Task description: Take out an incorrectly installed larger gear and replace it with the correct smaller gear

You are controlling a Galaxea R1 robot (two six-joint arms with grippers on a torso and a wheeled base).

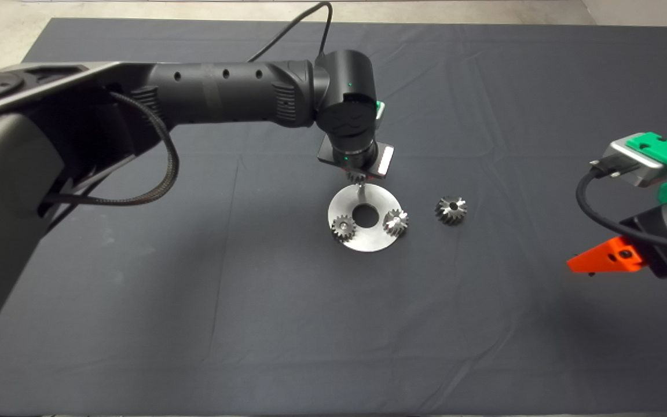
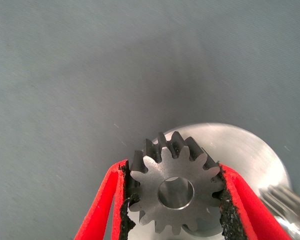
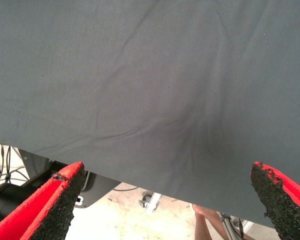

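My left gripper (image 1: 359,174) hangs over the far rim of a flat steel disc (image 1: 368,240) and is shut on the smaller gear (image 2: 172,187). This is a silver spur gear with fine straight teeth and a round centre hole, held by its sides between the red fingers (image 2: 107,200). It hovers just above a thin upright peg (image 1: 361,190) on the disc. The larger gear (image 1: 451,209), dark and coarse-toothed, lies on the mat right of the disc. My right gripper (image 3: 167,200) waits open and empty at the mat's right edge.
Two other gears (image 1: 343,227) (image 1: 396,222) sit on the disc either side of its centre hole (image 1: 365,215). Past the mat's edge, the right wrist view shows floor, cables and a person's leg (image 3: 205,215).
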